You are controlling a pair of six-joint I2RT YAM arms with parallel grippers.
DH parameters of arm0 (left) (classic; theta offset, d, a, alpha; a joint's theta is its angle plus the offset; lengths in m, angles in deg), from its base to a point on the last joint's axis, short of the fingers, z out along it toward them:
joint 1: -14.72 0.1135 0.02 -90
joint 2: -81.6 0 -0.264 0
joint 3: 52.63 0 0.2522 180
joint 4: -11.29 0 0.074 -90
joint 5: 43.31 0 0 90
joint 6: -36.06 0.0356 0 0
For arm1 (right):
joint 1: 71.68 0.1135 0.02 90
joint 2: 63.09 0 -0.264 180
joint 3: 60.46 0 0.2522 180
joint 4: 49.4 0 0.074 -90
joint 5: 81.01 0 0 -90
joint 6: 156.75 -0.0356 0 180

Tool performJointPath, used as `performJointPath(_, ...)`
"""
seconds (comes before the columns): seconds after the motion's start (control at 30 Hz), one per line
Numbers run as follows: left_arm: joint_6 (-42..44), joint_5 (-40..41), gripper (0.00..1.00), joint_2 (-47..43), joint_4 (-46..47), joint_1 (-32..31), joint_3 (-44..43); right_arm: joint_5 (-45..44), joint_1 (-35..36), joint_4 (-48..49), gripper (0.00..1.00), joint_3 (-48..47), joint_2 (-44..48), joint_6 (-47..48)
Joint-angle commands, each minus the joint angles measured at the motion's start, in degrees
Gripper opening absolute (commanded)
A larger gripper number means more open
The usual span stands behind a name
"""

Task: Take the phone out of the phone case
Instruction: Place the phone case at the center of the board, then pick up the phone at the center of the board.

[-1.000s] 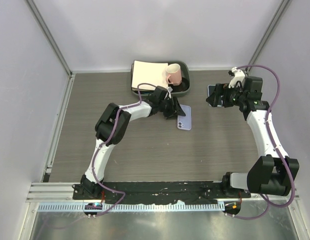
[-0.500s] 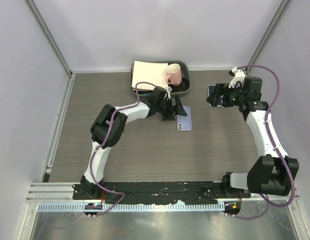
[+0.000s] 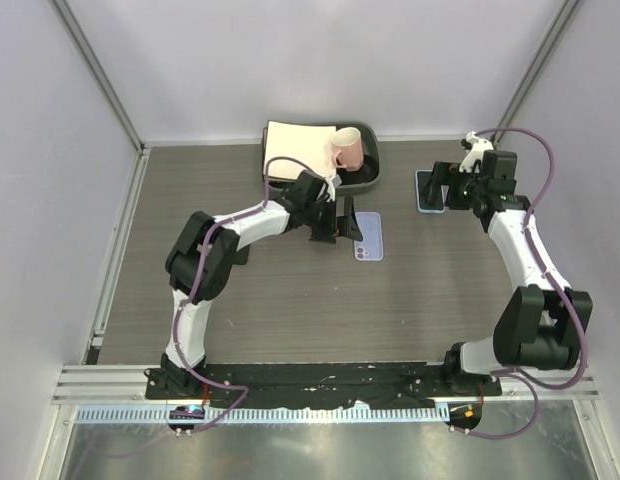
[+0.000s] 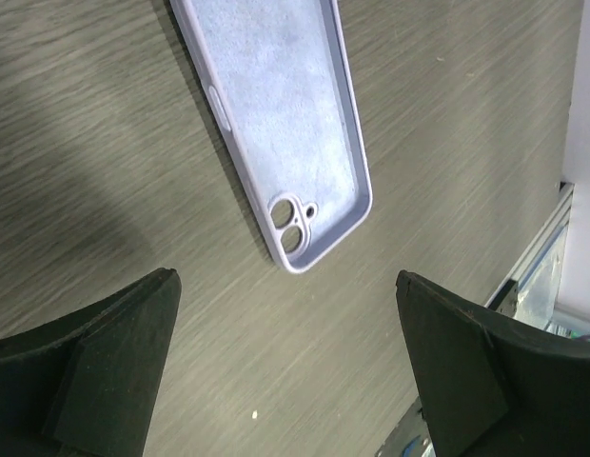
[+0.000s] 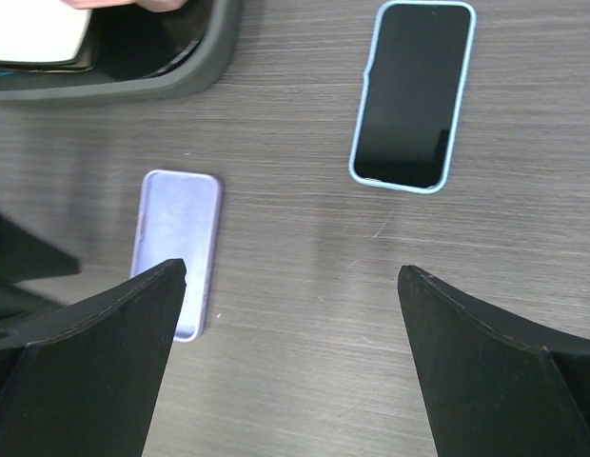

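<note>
Jaws on my left gripper (image 4: 284, 286) stand wide and empty, with the empty phone case (image 4: 285, 124) just ahead of them. My right gripper (image 5: 291, 269) is spread, holding nothing, the phone (image 5: 412, 95) lying beyond its fingertips.

In the left wrist view, the phone case (image 4: 285, 124) is cut off at its far end by the upper edge, and only the fingertips (image 4: 105, 362) of the left claw (image 4: 284, 286) are shown. In the right wrist view, the tray (image 5: 195, 67) and the pink mug (image 5: 133, 4) are cropped at the top. From above, the phone (image 3: 423, 200) is partly covered by the right claw (image 3: 443, 188).
</note>
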Motion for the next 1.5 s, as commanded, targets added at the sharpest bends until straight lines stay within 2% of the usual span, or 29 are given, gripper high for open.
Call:
performJointPath(0.0, 6.9, -3.8, 1.0, -8.5, -1.8, 2.5, 1.5, -7.6, -0.4, 4.2, 0.99, -4.0, -6.0, -1.8)
performJointPath(0.3, 15.6, -7.2, 1.0, -21.5, -4.1, 7.2, 6.5, -15.1, -0.5, 1.2, 0.99, -17.5, -26.1, -0.1)
performJointPath(0.43, 19.8, -6.6, 1.0, -26.1, -8.1, 9.6, 7.7, -19.1, -0.5, 1.0, 0.99, -23.3, -32.2, -0.1)
performJointPath(0.63, 22.0, -6.5, 1.0, -33.0, -10.2, 13.9, 11.8, -17.5, -0.3, -2.0, 0.99, -32.2, -41.2, -1.4)
performJointPath(0.73, 25.1, -4.9, 1.0, -34.6, -13.3, 15.0, 11.2, -16.6, 0.0, -3.0, 0.99, -34.8, -44.4, -2.5)
performJointPath(0.93, 28.4, -2.9, 1.0, -36.8, -19.4, 16.0, 10.3, -18.6, 1.6, -4.2, 0.99, -36.9, -47.3, -2.1)
performJointPath(1.47, 29.0, -1.0, 1.0, -41.9, -15.0, 16.2, 16.9, -17.1, 3.7, -4.7, 1.0, -35.0, -47.7, -4.0)
